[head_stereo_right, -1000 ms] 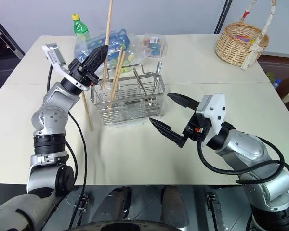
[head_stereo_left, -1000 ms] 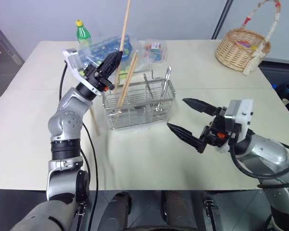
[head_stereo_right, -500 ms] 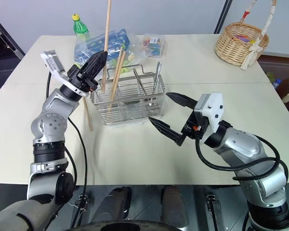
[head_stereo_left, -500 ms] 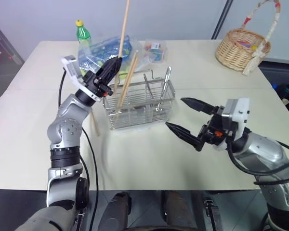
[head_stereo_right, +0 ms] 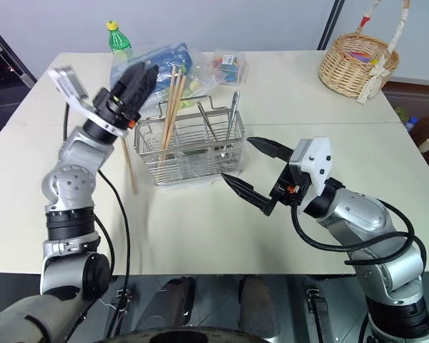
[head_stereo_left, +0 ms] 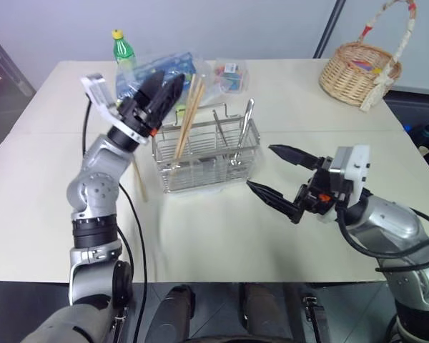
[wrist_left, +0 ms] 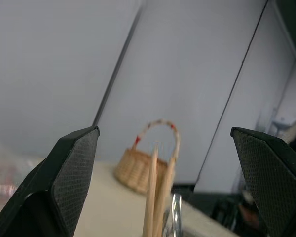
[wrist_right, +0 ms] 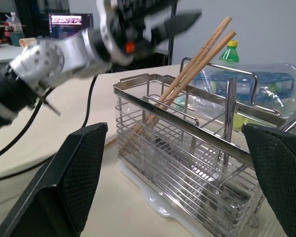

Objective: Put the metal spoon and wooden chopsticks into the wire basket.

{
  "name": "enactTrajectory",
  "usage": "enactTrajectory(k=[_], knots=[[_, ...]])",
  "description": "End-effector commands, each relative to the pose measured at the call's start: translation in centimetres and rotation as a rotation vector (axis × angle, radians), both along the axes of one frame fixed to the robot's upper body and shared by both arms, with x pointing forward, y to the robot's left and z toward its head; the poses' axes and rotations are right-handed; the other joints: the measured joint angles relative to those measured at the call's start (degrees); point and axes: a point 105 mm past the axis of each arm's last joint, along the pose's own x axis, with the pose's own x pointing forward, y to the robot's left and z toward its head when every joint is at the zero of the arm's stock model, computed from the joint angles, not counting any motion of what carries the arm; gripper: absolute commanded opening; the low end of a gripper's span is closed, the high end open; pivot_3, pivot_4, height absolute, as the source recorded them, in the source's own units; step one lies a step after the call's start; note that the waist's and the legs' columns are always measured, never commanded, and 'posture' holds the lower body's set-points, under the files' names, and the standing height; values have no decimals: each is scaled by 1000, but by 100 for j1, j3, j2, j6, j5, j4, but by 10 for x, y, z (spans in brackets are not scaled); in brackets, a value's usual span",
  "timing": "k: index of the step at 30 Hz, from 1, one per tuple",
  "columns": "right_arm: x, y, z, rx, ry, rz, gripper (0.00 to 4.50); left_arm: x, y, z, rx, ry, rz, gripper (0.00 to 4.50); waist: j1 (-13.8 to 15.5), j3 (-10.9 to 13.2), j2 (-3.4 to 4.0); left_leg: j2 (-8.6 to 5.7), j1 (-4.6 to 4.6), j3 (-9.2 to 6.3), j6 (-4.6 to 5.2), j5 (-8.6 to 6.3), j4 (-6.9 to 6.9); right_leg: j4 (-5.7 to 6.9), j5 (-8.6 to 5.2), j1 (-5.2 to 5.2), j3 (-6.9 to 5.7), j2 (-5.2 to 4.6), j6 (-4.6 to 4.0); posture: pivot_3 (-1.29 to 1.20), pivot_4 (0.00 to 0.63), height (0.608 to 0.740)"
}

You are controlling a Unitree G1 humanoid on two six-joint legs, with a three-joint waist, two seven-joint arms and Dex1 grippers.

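— What is seen nearest, in front of the wire basket point(head_stereo_left: 206, 151)?

— The right claw point(head_stereo_left: 280, 179) is seen just in front of the wire basket's right end, above the desk point(head_stereo_left: 222, 236), with its fingers spread wide and nothing held.

— And inside the wire basket?

— Three wooden chopsticks point(head_stereo_left: 188, 114) are leaned in its left part, their tips raised above the rim. The metal spoon point(head_stereo_left: 242, 132) is stood in its right part, handle up. One more chopstick point(head_stereo_left: 138, 180) is seen left of the wire basket, beside the arm.

— The other claw?

— The left claw point(head_stereo_left: 159, 91) is held above the wire basket's left end, spread wide and empty. A wicker basket point(head_stereo_left: 361, 70) is set far behind, to the right.
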Motion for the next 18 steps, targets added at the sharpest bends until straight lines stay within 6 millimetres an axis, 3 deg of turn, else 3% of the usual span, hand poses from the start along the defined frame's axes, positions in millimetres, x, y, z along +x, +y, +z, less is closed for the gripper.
enactTrajectory(k=[1,6,10,15,18], knots=[[-9,2,18,-10,-64,44,4500,1,35,35,-89,-27,166,4458,-4,0,0,0,1,0,0,0,0,0,0,1,0,0,0,0,150,740],[-16,0,24,-33,-56,59,4500,29,95,26,-47,166,604,4458,2,0,0,-1,10,0,0,0,-2,0,0,7,0,0,0,0,150,740],[-23,-3,23,-56,-31,63,4500,36,155,-15,41,416,951,4458,-3,0,-1,-1,10,0,0,0,-4,2,0,5,1,1,0,0,150,740],[-27,-9,22,-75,-11,61,4500,24,177,-63,106,659,1146,4458,44,-1,-4,-1,8,-3,0,0,-2,3,0,6,0,1,0,0,150,740],[-28,-14,21,-91,-5,61,4500,16,164,-79,110,719,1155,4458,54,-2,-9,-5,4,-7,0,0,0,0,0,7,0,-2,0,0,150,740]])
